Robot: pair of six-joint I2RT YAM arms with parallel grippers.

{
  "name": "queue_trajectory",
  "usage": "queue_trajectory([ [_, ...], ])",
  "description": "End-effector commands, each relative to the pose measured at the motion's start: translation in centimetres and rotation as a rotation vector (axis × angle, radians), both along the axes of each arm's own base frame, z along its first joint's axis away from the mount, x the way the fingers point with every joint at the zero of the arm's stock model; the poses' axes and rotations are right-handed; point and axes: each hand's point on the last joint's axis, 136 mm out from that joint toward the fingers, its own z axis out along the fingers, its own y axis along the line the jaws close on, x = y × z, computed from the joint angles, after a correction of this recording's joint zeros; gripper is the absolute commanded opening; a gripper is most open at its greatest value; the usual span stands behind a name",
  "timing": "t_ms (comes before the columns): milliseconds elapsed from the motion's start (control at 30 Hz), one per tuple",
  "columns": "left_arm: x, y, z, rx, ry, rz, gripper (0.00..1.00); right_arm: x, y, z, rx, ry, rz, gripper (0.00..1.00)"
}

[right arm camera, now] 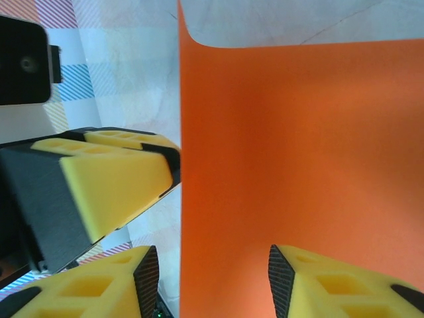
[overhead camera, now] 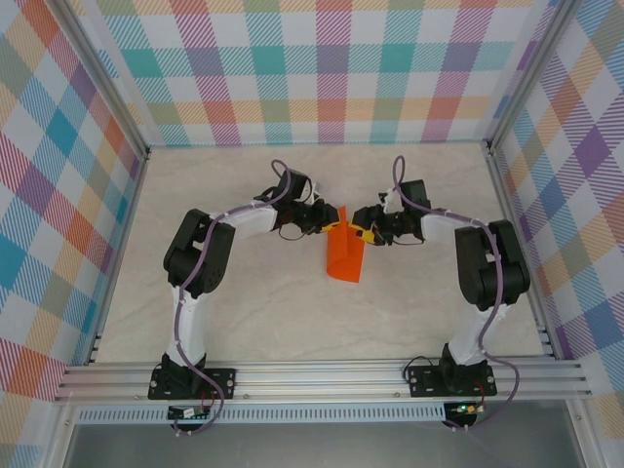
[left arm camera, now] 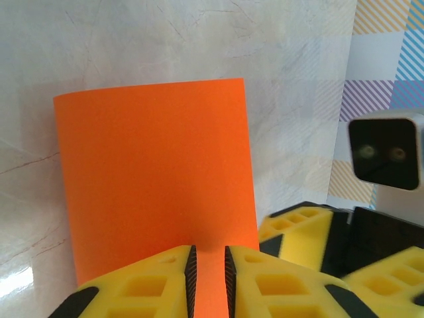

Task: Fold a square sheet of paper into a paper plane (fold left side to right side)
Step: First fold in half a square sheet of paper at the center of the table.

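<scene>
The square sheet of paper [overhead camera: 345, 258] is bright orange and looks narrow from above, its far end raised between the two grippers. In the left wrist view the paper [left arm camera: 156, 172] spreads out beyond my left gripper [left arm camera: 209, 250], whose jaws stand a narrow gap apart with orange showing in the gap. In the right wrist view the paper [right arm camera: 298, 146] lies between and beyond the wide-apart jaws of my right gripper [right arm camera: 213, 255], its left edge just inside the left pad. From above, the left gripper [overhead camera: 330, 226] and the right gripper [overhead camera: 363, 232] meet at the paper's far end.
The arms arch inward over the pale marble-look table [overhead camera: 244, 312]. Plaid walls [overhead camera: 331, 68] close it on three sides. An aluminium rail [overhead camera: 322, 378] runs along the near edge. The other arm's yellow finger [right arm camera: 106, 179] sits close beside the paper's edge.
</scene>
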Motion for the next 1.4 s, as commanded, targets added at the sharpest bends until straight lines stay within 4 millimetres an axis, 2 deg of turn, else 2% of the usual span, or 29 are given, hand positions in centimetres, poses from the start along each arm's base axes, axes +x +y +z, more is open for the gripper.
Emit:
queue_trajectory([
  [0,-0.4,-0.3,0.3,-0.009,-0.013,-0.011,0.19,0.7,1.4,1.2,0.053,-0.023,0.039,0.46],
  [100,-0.5,-0.3,0.4,-0.009,-0.014,-0.013,0.18,0.6,1.5,0.6,0.048,-0.012,0.042,0.38],
  [167,-0.6,-0.2,0.7,-0.010,-0.020,-0.015,0.18,0.4,1.4,0.3,0.035,-0.008,0.042,0.30],
  [300,-0.8,0.6,2.1,0.014,-0.078,0.002,0.21,-0.5,0.7,-0.1,-0.013,-0.018,0.046,0.02],
  [333,-1.0,1.0,2.6,0.023,-0.095,0.006,0.23,-0.9,0.4,-0.2,-0.030,-0.022,0.046,0.00],
  [500,-2.0,2.3,4.0,0.051,-0.139,0.029,0.31,-1.9,-0.8,-0.9,-0.113,-0.028,0.035,0.00],
  [567,-2.6,2.8,3.7,0.072,-0.135,0.031,0.39,-2.1,-1.4,-1.3,-0.146,-0.027,0.020,0.00],
  [667,-3.5,3.4,2.1,0.114,-0.105,0.032,0.47,-2.3,-2.2,-1.7,-0.196,-0.032,0.003,0.00],
  [800,-4.2,2.0,0.4,0.112,-0.073,-0.006,0.53,-2.4,-2.8,-2.1,-0.240,-0.025,-0.008,0.00],
  [967,-4.0,0.5,-0.7,0.139,-0.059,-0.019,0.61,-2.5,-3.6,-2.6,-0.294,-0.016,-0.018,0.00],
  [1133,-3.9,-0.1,-1.8,0.154,-0.039,-0.026,0.62,-2.6,-4.0,-3.0,-0.322,-0.002,-0.016,0.00],
  [1367,-4.1,-0.7,-2.7,0.161,-0.023,-0.043,0.55,-2.5,-3.6,-3.5,-0.307,0.006,0.001,0.00],
])
